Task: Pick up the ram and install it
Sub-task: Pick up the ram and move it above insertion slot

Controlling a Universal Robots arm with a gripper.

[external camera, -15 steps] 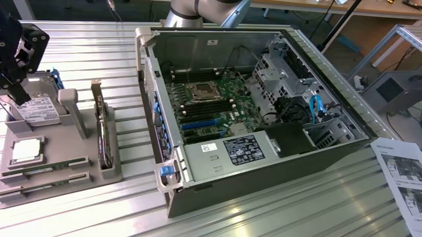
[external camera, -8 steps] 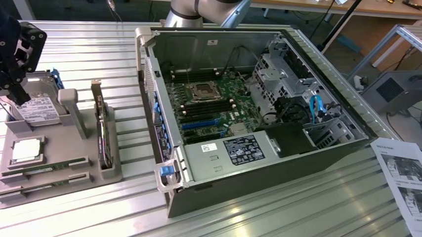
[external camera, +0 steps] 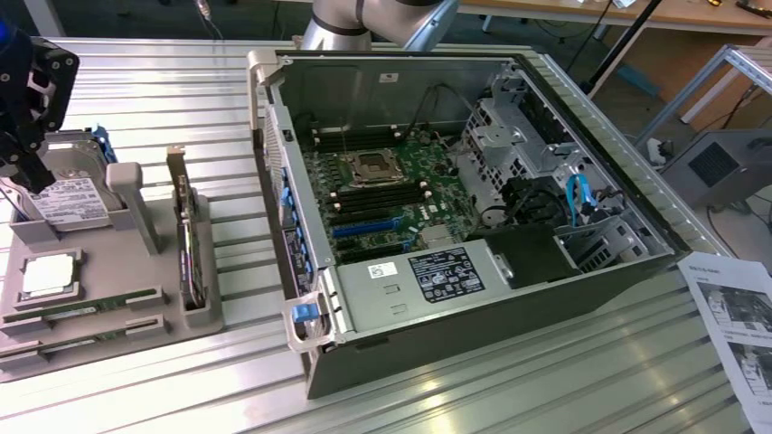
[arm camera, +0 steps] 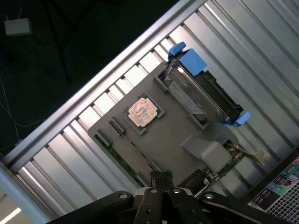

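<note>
Closest to the wrist lens: claw (arm camera: 161, 177), clenched, fingertips pressed together. Hangs clear above the grey fixture (arm camera: 175, 133), over the fixture's edge near one end of the ram (arm camera: 117, 157). In the exterior view, sits at the far left, high over the hard drive (external camera: 72, 194).

Ram: thin green stick, seated on edge in a long slot of the fixture, level, running along the fixture's rim. Second green stick in a parallel slot just beside it. Both well apart from the case (external camera: 483, 339).

Processor (arm camera: 142, 112): square, silver, flat in a recess of the fixture, between ram and hard drive.

Hard drive: stood on edge in a bracket of the same fixture, blue rails (arm camera: 192, 59) on its ends.

Holder (external camera: 202, 276): grey, part of the same fixture, at its end nearest the case, with a flat part stood on edge in it.

Case: lying on its side on the ribbed metal tabletop (external camera: 157, 81), open upward. Motherboard (external camera: 404, 176) exposed inside, with black and blue slots (external camera: 365, 214) near its middle. Power supply (external camera: 422, 276) at the near end.

Printed sheet (external camera: 739, 316): flat on the tabletop at the exterior view's right.
</note>
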